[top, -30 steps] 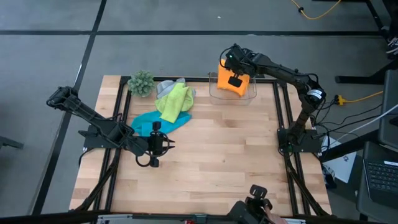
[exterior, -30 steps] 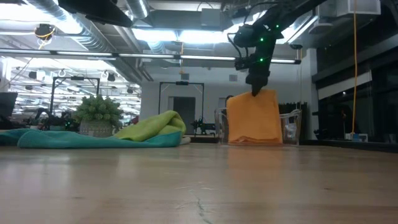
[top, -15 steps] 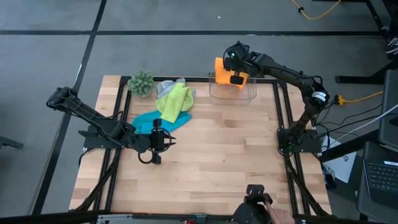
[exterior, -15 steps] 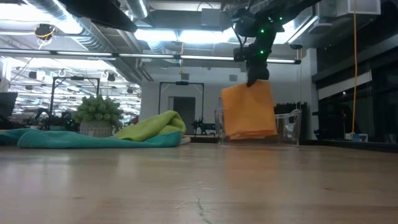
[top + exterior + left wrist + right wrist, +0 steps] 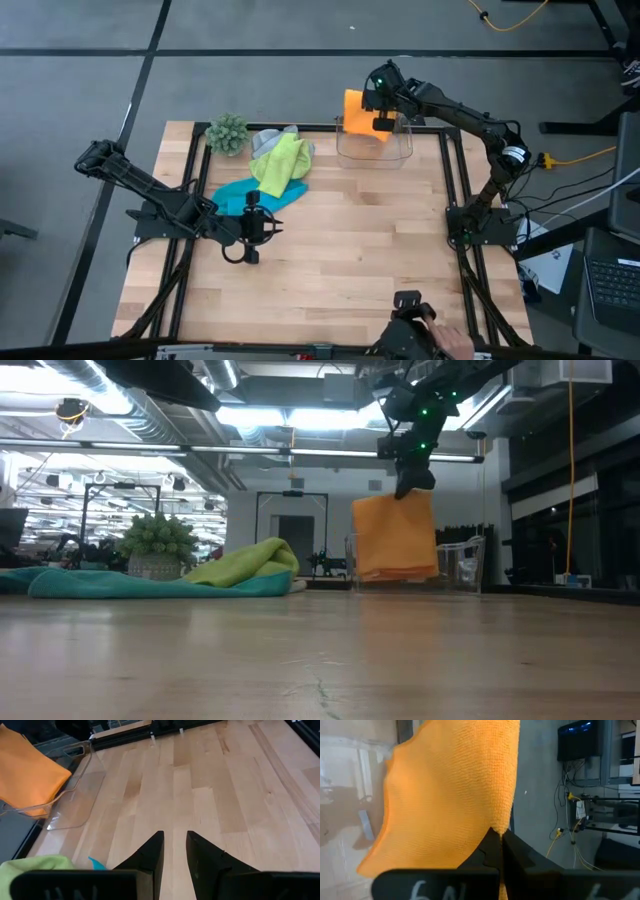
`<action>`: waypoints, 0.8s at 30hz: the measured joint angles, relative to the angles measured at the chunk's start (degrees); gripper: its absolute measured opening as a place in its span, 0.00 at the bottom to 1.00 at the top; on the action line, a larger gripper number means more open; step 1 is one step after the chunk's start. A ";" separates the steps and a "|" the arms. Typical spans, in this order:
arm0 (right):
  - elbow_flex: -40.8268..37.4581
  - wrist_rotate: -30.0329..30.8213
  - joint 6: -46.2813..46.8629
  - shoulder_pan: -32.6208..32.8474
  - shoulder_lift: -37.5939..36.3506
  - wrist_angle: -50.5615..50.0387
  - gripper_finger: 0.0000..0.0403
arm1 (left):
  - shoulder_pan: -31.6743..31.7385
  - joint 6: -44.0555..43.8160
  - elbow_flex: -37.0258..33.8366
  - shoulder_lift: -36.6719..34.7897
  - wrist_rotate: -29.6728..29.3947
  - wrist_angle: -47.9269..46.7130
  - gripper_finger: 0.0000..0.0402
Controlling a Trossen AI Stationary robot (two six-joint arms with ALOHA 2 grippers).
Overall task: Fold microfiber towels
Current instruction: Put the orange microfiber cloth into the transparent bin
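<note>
The orange towel (image 5: 357, 112) hung pinched in the right tool (image 5: 381, 122) above the clear plastic box (image 5: 395, 152), likely needing carrying to the open counter (image 5: 370, 240) for folding; the left tool (image 5: 262, 226) waited, fingers slightly spread.

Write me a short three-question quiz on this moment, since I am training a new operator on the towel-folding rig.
1. True or false: the right tool grips the orange towel.
2. Which towel lies on top of the pile? A) green towel B) blue towel C) grey towel
3. Fill in: the left tool hovers open beside the ____ towel.

Key: 1 true; 2 A; 3 blue.
</note>
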 joint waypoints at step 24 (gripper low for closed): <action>0.00 -10.80 7.86 3.90 0.02 -13.97 0.00 | 0.00 0.11 0.00 0.00 0.00 -0.01 0.18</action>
